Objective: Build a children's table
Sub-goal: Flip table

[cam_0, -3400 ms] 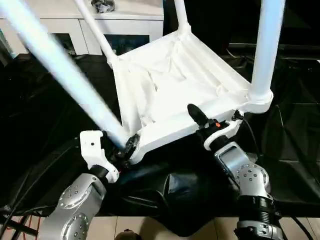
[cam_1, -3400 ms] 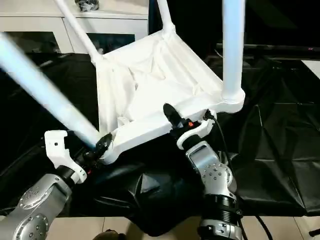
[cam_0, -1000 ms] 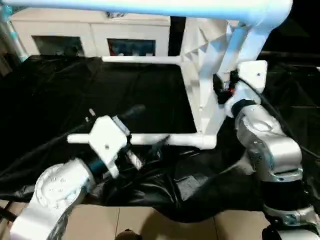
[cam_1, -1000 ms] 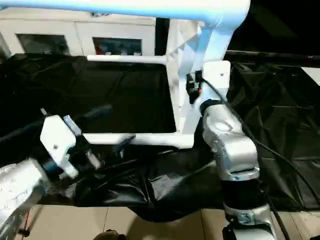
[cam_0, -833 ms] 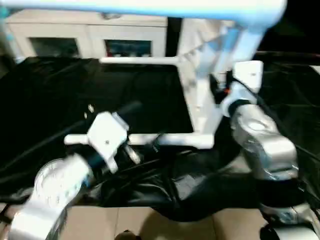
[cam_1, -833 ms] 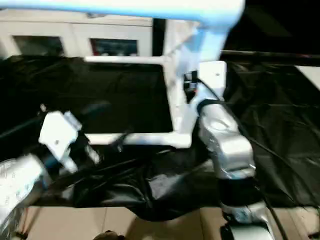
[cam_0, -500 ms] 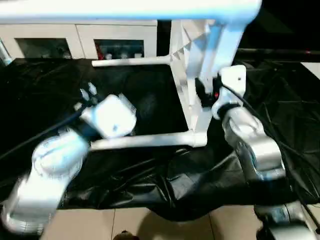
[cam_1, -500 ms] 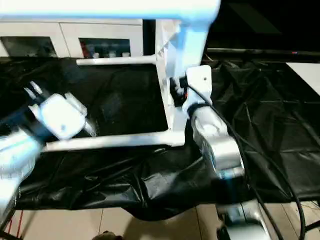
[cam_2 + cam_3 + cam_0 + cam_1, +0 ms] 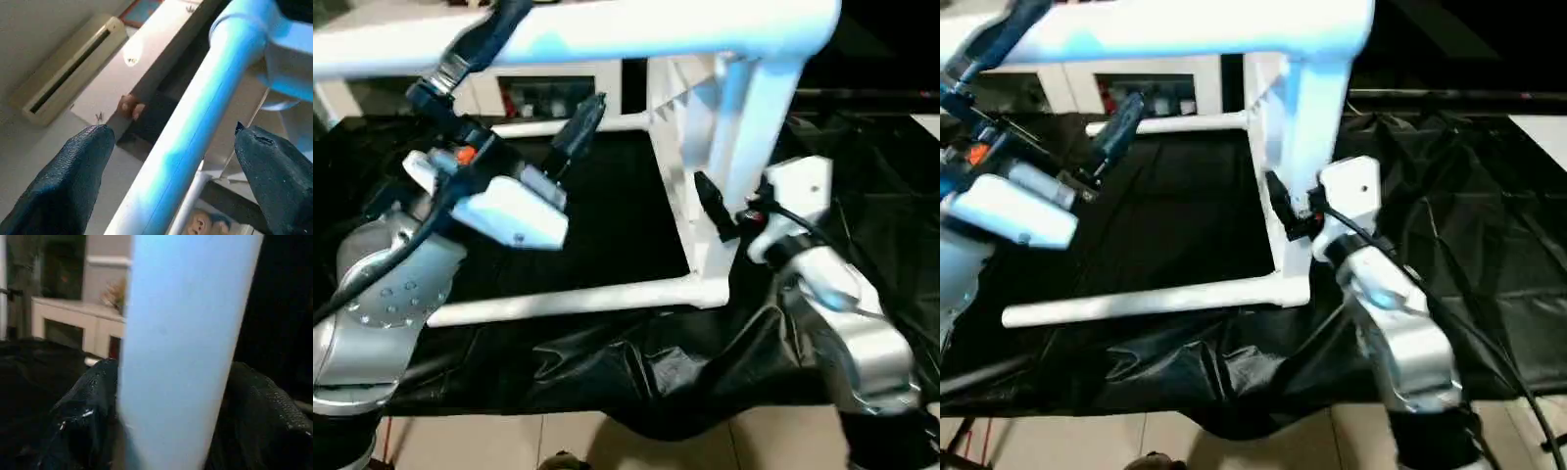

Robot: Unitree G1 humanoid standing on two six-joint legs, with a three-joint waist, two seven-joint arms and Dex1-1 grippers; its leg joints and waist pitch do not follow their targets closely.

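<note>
Overhead, the top leg [image 9: 607,34] runs level between the wide-spread jaws of the left gripper [image 9: 533,83]; the right gripper [image 9: 724,211], parted, straddles the upright tabletop [image 9: 744,127] edge unclamped.

The tabletop [image 9: 690,196] is stood on edge on a cloth [image 9: 607,362], its legs [image 9: 578,299] stretched leftward; a cabinet [image 9: 558,93] is set behind.

Looks like a lived-in room: white cabinet [image 9: 548,83] with glass doors, wall air conditioner [image 9: 63,68], tiled floor [image 9: 607,441].
</note>
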